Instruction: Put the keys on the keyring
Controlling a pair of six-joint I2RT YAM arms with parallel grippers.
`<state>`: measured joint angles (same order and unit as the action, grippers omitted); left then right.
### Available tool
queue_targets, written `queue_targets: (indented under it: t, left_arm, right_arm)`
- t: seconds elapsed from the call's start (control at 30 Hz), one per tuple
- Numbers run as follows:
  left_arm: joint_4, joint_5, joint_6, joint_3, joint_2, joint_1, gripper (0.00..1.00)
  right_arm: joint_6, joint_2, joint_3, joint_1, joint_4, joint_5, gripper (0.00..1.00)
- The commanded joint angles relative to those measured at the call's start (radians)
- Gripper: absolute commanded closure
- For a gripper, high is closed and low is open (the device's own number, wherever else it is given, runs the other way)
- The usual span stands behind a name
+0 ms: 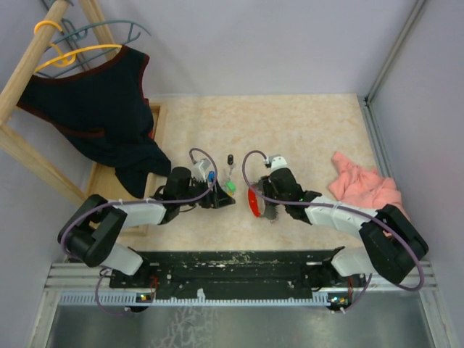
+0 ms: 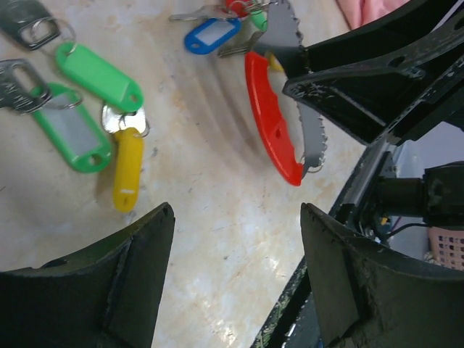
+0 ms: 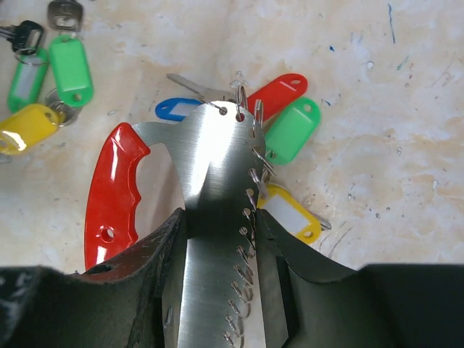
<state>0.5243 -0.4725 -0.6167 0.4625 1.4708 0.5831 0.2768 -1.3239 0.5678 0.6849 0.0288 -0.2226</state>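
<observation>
The keyring (image 3: 217, 163) has a red curved band (image 3: 112, 192) and a grey toothed metal strip. My right gripper (image 3: 221, 217) is shut on that strip, one finger on each edge. Blue (image 3: 174, 109), red (image 3: 279, 94), green (image 3: 292, 130) and yellow (image 3: 290, 214) keys hang at the strip's teeth. Loose keys lie to the left: two green (image 2: 98, 76) (image 2: 69, 127) and a yellow one (image 2: 127, 167). My left gripper (image 2: 235, 217) hovers open over bare table between the loose keys and the keyring (image 2: 272, 119), holding nothing. From above, the keyring (image 1: 252, 201) sits between both grippers.
A pink cloth (image 1: 362, 185) lies at the right. A dark garment (image 1: 109, 109) hangs on a wooden rack at the back left, above a wooden board (image 1: 109, 181). A small black key (image 1: 230, 158) lies beyond the grippers. The metal rail (image 1: 239, 264) runs along the near edge.
</observation>
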Motion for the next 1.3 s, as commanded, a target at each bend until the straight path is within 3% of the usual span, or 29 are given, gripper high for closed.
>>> queue_targets:
  t: [0.0,0.17,0.5,0.83,0.97,1.17,1.27]
  left_arm:
    - [0.132,-0.097,-0.068,0.048,0.047,0.019,0.24]
    - [0.256,-0.138,-0.147,0.07,0.12,0.028,0.25]
    - [0.411,-0.156,-0.255,0.122,0.287,0.052,0.39]
    - [0.423,-0.161,-0.226,0.139,0.306,0.066,0.82]
    - [0.268,-0.144,-0.071,0.153,0.245,0.064,1.0]
    - [-0.138,-0.058,0.234,0.23,0.097,0.064,1.0]
    - [-0.329,-0.016,0.352,0.295,0.048,0.064,1.0]
  right_arm:
    - [-0.012,0.057,-0.001,0.001,0.119,0.083,0.71]
    - [0.011,0.067,-0.012,0.003,0.165,0.121,0.71]
    - [0.036,0.073,-0.017,0.015,0.215,0.148,0.71]
    - [0.052,0.075,-0.032,0.021,0.264,0.188,0.69]
    - [0.032,0.117,-0.05,0.021,0.262,0.196,0.59]
    - [-0.046,0.239,-0.07,0.021,0.237,0.206,0.44]
    - [-0.095,0.291,-0.088,0.021,0.246,0.199,0.41]
